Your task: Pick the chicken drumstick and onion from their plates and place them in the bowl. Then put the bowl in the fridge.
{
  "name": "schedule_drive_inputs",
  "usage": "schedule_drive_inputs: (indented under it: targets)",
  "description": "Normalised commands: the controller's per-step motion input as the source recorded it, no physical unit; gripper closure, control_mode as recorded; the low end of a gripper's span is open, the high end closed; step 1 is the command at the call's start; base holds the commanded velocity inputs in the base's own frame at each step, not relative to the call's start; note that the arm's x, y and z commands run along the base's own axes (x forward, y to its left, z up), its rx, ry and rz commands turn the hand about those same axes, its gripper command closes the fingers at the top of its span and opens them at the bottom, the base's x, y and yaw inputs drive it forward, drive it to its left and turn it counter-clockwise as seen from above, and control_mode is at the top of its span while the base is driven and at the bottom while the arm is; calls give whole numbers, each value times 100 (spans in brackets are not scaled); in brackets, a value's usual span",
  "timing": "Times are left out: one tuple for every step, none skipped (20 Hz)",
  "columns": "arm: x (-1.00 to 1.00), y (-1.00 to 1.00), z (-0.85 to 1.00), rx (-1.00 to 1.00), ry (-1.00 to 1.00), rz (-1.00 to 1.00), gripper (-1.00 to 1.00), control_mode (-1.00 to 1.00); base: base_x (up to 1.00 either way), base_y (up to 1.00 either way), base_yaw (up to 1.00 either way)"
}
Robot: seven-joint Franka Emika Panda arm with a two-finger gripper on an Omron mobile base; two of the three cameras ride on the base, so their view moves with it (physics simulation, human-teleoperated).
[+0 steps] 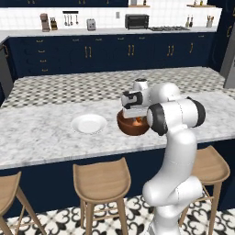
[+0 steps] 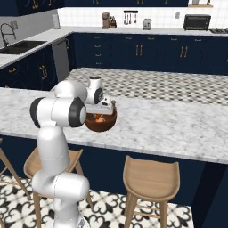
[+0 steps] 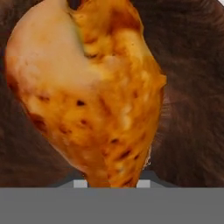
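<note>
Gripper (image 1: 136, 118) clamped narrow on orange-brown roasted chicken drumstick (image 3: 94, 92), hanging over deep glossy reddish-brown bowl (image 1: 133, 127) on worktop (image 1: 46, 133) — positioned for drop.

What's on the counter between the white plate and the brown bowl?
Nothing. In the left base view, only bare marble counter lies between the round white plate and the deep reddish-brown bowl.

Kitchen: marble island (image 1: 41, 133), navy cabinets (image 1: 110, 55), stools (image 1: 102, 180)
</note>
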Motion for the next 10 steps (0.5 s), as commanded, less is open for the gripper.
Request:
schedule_drive_inputs:
  targets:
    - [10,0,0,0,4,0,-100,-100,0,0,0]
    - [12,0,0,0,3,0,-100,-100,0,0,0]
    - [13,0,0,0,2,0,-100,-100,0,0,0]
    - [14,0,0,0,1,0,-100,-100,0,0,0]
    - [16,0,0,0,2,0,-100,-100,0,0,0]
    - [14,0,1,0,4,0,-100,-100,0,0,0]
    - [12,0,8,-3,5,0,-100,-100,0,0,0]
    - [11,0,23,-9,7,0,-100,-100,0,0,0]
    - [9,0,36,-11,7,0,-100,-100,0,0,0]
    - [0,0,49,-9,4,0,-100,-100,0,0,0]
